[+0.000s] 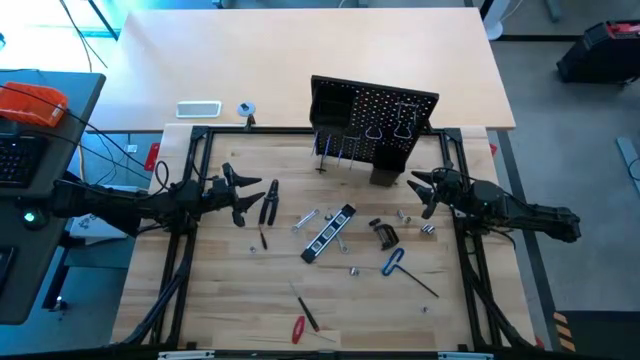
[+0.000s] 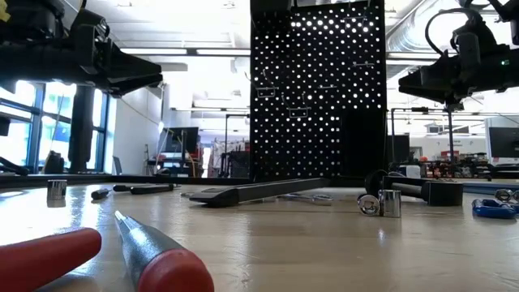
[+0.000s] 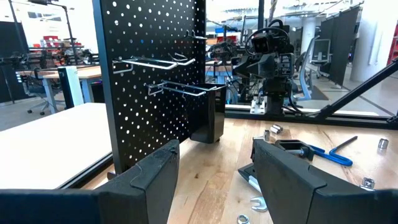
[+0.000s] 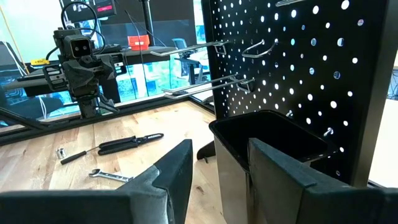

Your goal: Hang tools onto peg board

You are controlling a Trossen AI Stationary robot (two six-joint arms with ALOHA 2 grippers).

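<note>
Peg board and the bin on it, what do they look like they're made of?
The peg board looks like thin sheet metal with a matte black coat: flat, evenly punched holes with light showing through. The bin seems moulded black plastic, smooth with rounded rim, though coated metal is possible.

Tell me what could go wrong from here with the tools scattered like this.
The bar level lies partly across a wrench, so lifting one may drag the other. The bin sits close ahead of the open right gripper; a careless advance could knock the peg board.
</note>
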